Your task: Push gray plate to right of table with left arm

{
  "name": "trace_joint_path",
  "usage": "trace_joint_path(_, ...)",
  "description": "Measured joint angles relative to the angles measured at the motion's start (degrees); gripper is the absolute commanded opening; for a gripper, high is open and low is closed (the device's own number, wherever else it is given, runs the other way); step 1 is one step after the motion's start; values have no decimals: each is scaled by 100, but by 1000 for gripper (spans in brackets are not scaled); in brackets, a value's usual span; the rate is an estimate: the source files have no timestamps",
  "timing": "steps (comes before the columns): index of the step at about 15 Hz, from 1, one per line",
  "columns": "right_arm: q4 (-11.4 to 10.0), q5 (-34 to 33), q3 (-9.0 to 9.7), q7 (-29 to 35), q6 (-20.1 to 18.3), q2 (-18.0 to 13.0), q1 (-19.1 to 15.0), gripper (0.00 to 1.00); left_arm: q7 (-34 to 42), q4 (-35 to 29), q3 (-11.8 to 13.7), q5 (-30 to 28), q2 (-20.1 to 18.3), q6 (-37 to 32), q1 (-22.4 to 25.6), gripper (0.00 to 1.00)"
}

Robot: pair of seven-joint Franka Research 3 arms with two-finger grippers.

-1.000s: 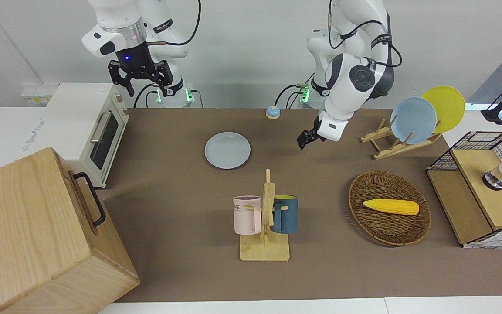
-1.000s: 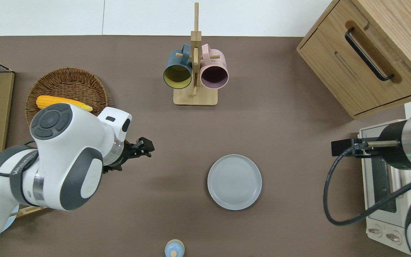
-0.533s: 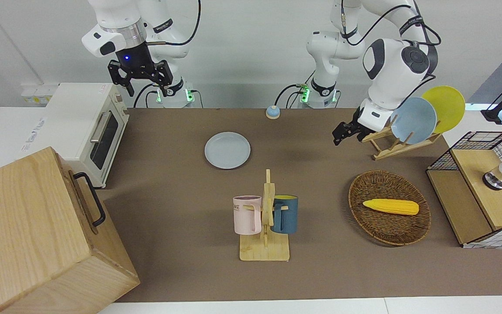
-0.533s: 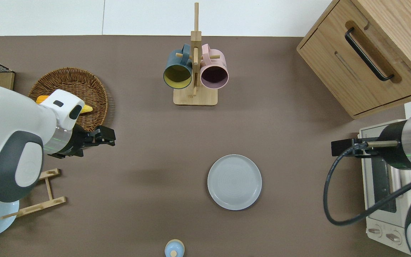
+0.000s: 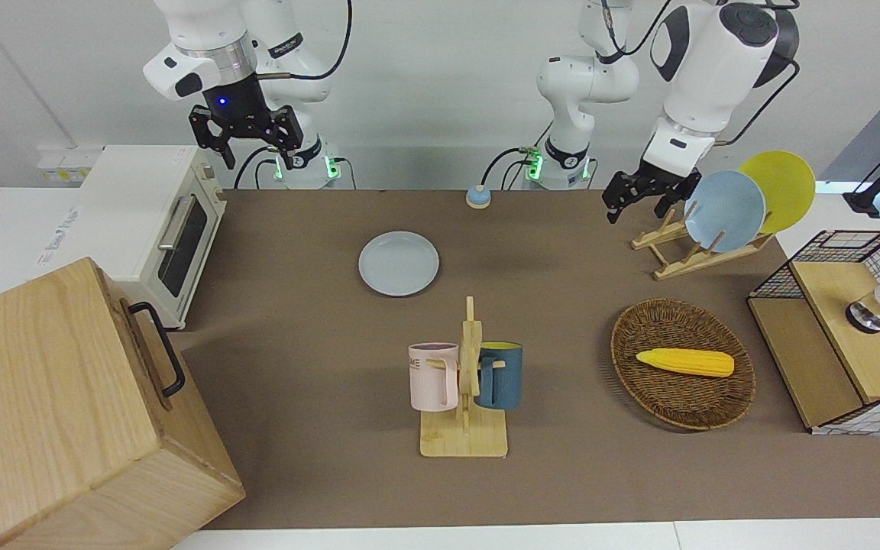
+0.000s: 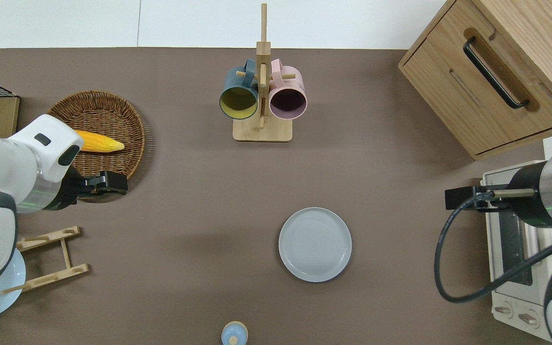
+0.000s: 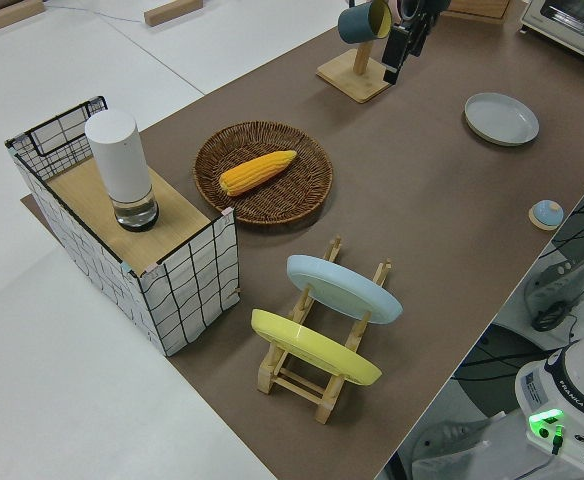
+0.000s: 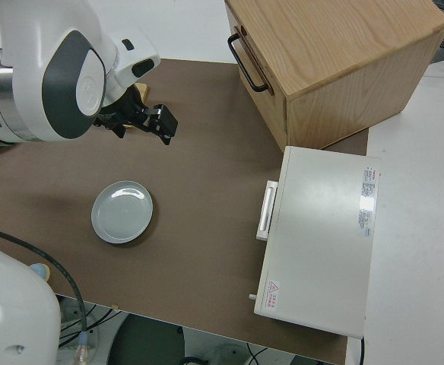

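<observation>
The gray plate [image 5: 399, 263] lies flat on the brown table [image 5: 295, 344], nearer to the robots than the mug rack; it also shows in the overhead view [image 6: 315, 244], the left side view [image 7: 501, 118] and the right side view [image 8: 122, 211]. My left gripper [image 5: 641, 206] is open and empty, raised in the air well apart from the plate. In the overhead view the left gripper [image 6: 118, 184] is over the rim of the wicker basket. My right gripper [image 5: 255, 153] is open and its arm is parked.
A mug rack [image 5: 464, 382] holds a pink and a blue mug. A wicker basket [image 5: 683, 405] holds a corn cob. A wooden rack [image 5: 677, 256] carries a bluer plate and a yellow plate. A toaster oven [image 5: 157, 221], a wooden cabinet [image 5: 66, 412], a wire crate [image 5: 845, 328] and a small blue bell [image 5: 478, 196] stand around.
My left arm has risen and swung toward its own end of the table, away from the gray plate. The plate and the right arm have not moved.
</observation>
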Motion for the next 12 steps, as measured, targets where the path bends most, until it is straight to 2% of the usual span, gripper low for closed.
trace_joint_path(3,0,0,0,0,0,0,0,996,45,200,1,21,-9,-223,96,991)
trace_joint_path(8,0,0,0,0,0,0,0,996,618,239,22,165,-7,-247,180,991)
trace_joint_path(12,0,0,0,0,0,0,0,996,732,263,17,188,-7,-346,226,991)
